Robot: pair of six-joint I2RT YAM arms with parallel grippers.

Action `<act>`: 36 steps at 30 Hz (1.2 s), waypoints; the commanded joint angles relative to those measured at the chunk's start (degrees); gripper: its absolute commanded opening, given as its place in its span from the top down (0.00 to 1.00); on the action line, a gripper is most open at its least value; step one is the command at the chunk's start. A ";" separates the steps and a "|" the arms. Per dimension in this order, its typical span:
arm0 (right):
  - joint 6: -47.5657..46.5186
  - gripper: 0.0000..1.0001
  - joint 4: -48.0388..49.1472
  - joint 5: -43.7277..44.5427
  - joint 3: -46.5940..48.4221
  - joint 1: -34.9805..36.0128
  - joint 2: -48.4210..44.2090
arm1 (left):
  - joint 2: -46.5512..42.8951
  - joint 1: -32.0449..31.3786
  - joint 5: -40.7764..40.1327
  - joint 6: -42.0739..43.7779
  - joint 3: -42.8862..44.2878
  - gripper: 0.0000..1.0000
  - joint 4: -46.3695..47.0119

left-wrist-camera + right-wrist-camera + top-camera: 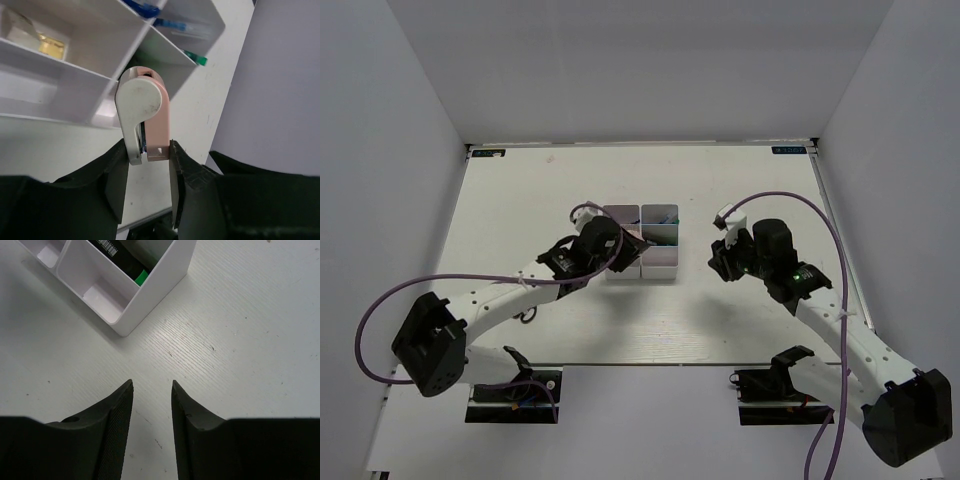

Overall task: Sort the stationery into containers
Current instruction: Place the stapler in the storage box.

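The left pincer (147, 156) pinches the pink piece (150, 107) at the bins' (660, 268) left side. Blue pens (172, 24) and a green-tipped marker (196, 58) already lie inside, so little seems left. The right pincer (152, 390) hovers spread and empty to their right.

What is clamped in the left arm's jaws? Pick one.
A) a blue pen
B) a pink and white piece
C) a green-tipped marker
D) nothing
B: the left wrist view shows the pink and white piece pinched between the two black jaws, in front of the white bins.
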 commanded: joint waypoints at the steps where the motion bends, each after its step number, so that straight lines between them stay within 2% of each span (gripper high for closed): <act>1: 0.59 0.60 2.68 -0.67 -0.23 -0.31 -1.15 | -3.45 -2.83 -8.05 -7.57 -6.20 1.00 15.13; 3: 0.59 0.60 2.68 -0.84 -0.23 -0.75 -1.24 | -3.81 -4.50 -13.84 -7.75 -7.97 1.00 17.90; 7: 0.77 0.60 2.68 -0.93 -0.49 -0.84 -1.42 | -2.05 -6.53 -18.43 -9.32 -9.47 1.00 27.47; 17: 0.94 0.58 2.95 -1.28 -1.19 -1.81 -2.12 | -0.29 -10.93 -30.28 -17.76 -14.04 1.00 34.26; 26: 1.21 0.58 3.12 -1.63 -1.37 -2.25 -2.39 | -1.43 -15.93 -38.37 -24.26 -16.24 1.00 31.98; 33: 1.56 0.57 3.12 -1.90 -1.46 -2.69 -2.65 | -2.84 -18.05 -42.95 -32.09 -17.03 0.99 24.08; 36: 1.56 0.57 3.12 -1.99 -1.37 -2.77 -2.74 | -2.93 -18.40 -44.27 -33.68 -18.26 0.98 23.80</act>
